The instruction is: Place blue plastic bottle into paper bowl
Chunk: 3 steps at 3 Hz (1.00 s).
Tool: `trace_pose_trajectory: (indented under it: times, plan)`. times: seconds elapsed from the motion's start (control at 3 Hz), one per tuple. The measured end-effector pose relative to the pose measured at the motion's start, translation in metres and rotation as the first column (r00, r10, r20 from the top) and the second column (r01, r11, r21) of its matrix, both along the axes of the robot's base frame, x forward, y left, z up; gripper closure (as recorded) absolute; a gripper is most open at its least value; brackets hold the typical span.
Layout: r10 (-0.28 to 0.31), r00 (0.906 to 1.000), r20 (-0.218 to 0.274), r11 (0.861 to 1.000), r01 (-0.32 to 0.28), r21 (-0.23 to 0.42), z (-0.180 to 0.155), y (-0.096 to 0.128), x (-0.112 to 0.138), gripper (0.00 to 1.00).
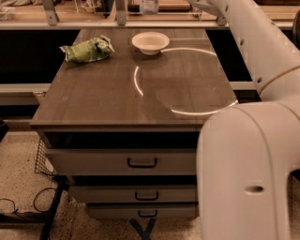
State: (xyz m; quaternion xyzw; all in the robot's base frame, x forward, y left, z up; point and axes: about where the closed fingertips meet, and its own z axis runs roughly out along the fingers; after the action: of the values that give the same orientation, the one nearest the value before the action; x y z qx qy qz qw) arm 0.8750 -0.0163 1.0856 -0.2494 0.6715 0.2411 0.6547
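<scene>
Pincer first: it lies past the top edge of my view, where the white arm (253, 154) runs out of sight at the upper right, so I cannot tell whether it is released or clenched. That arm fills the right foreground and climbs toward the far right corner of the tabletop (93, 98).

Only the lower part of the blue plastic bottle (149, 5) shows, at the very top of my view, beyond the far edge of the tabletop and roughly in line with the paper bowl (150, 42). I cannot tell whether the bottle hangs in the air or stands on something behind. The bowl sits upright near the far edge of the tabletop, with nothing in it.

A crumpled green bag (87, 49) lies to the left of the bowl, well apart from it. A bright ring of light (137, 80) reflects off the wood just in front of the bowl. Below the tabletop are three drawers (93, 161), with a wire basket (44, 161) at the left side.
</scene>
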Motion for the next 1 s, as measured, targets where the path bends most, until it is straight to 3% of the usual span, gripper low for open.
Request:
trace_pose_trajectory:
  times: [0.33, 0.67, 1.0]
  plan:
    - [-0.096, 0.9936, -0.059, 0.993, 0.091, -0.081, -0.029, -0.017, 0.035, 1.00]
    - [-0.095, 0.9938, -0.059, 0.993, 0.090, -0.080, -0.029, -0.016, 0.035, 1.00]
    - [-0.101, 0.9944, -0.032, 0.994, 0.099, -0.039, -0.039, -0.006, 0.049, 1.00]
